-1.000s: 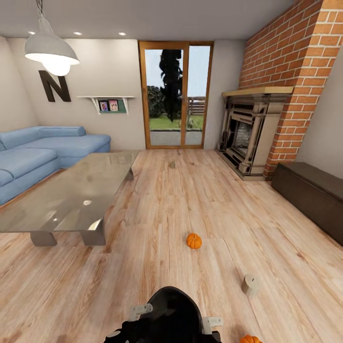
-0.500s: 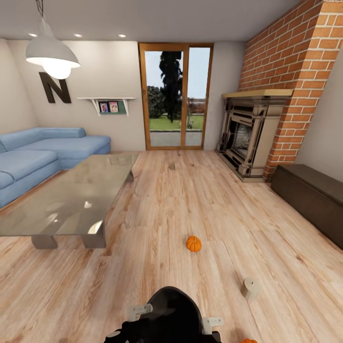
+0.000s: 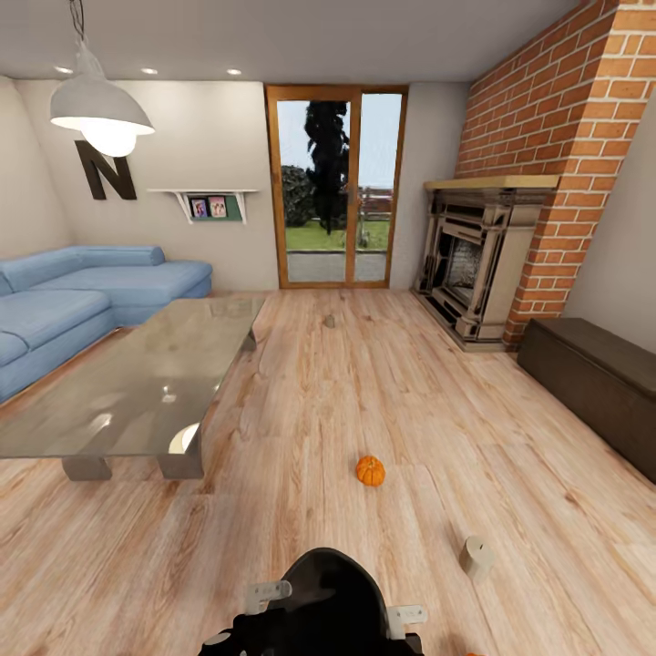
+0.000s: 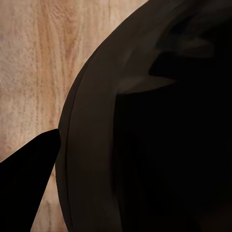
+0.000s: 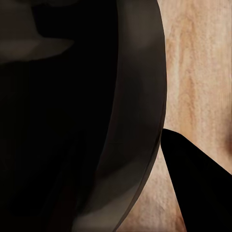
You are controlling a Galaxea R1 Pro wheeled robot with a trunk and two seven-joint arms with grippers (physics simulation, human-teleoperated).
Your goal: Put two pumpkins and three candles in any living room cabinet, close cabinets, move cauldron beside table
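The glossy black cauldron (image 3: 323, 601) hangs right in front of me at the bottom of the head view. My left gripper (image 3: 264, 597) and right gripper (image 3: 406, 619) grip its rim on either side. Up close, the cauldron wall (image 4: 145, 145) has a dark finger (image 4: 26, 186) just outside it, and the right wrist view gives the same wall (image 5: 96, 121) and finger (image 5: 198, 188). One orange pumpkin (image 3: 370, 470) lies on the floor ahead. A grey-beige candle (image 3: 476, 554) stands to its right, another candle (image 3: 329, 320) far off. The glass table (image 3: 137, 387) is at left, the dark cabinet (image 3: 597, 378) at right, its fronts shut.
A blue sofa (image 3: 82, 292) sits behind the table along the left wall. A brick fireplace (image 3: 478, 269) stands at the back right, next to the cabinet's far end. Glass doors (image 3: 335, 187) close the far wall. Open wooden floor (image 3: 364, 392) runs between table and cabinet.
The whole view has shifted as my body rises: pumpkin, candle and table slide down the picture, and a second pumpkin at the bottom edge has slipped out. The cauldron stays fixed between my grippers.
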